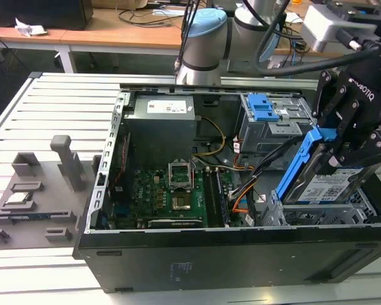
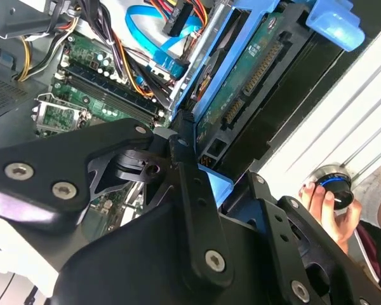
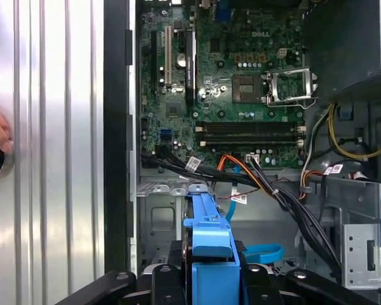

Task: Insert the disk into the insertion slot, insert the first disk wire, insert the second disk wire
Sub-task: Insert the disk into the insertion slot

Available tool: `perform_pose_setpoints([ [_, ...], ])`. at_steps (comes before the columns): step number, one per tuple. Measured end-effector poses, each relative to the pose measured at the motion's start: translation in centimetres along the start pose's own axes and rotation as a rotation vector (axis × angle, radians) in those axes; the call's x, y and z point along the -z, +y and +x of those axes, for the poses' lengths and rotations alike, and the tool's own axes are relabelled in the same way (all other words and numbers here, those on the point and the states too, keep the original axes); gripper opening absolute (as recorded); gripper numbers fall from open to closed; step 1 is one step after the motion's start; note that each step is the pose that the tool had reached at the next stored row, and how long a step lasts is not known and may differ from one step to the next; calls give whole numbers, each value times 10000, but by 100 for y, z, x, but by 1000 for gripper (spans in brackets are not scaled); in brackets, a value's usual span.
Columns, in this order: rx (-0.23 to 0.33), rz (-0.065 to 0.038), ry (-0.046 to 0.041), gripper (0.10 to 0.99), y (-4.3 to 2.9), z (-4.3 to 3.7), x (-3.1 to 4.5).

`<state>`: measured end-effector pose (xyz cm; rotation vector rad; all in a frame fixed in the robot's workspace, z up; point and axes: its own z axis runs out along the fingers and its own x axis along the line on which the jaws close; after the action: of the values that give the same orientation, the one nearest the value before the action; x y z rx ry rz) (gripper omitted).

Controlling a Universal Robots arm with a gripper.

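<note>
gripper (image 1: pixel 348 151) clamping disk (image 1: pixel 327 188), tilted over insertion slot (image 1: pixel 317 217)

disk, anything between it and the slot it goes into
Nothing visible blocks it. The gripper holds the disk tilted, lower end at the mouth of the slot. A blue cable loops close beside the disk in the first wrist view; whether it reaches into the slot cannot be told.

Exterior view sat high and back, looking down across the whole open case (image 1: pixel 209 254) toward the arm base (image 1: pixel 202 44). First wrist view looked straight down into it from close; second wrist view sat tighter, angled along the disk (image 2: pixel 254 82). All three shared the motherboard (image 1: pixel 171 190) and disk.
</note>
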<state>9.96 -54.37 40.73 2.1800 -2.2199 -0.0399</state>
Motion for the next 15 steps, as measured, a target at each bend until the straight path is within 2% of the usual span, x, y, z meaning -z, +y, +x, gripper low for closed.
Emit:
perform_pose_setpoints([
  [6,0,0,0,365,-5,0,-124],
  [11,0,0,0,365,-5,-1,-133],
  [12,0,-1,0,376,-5,0,-133],
  [13,0,-1,2,439,-5,0,-133],
  [15,-1,0,0,439,-5,-1,-134],
])
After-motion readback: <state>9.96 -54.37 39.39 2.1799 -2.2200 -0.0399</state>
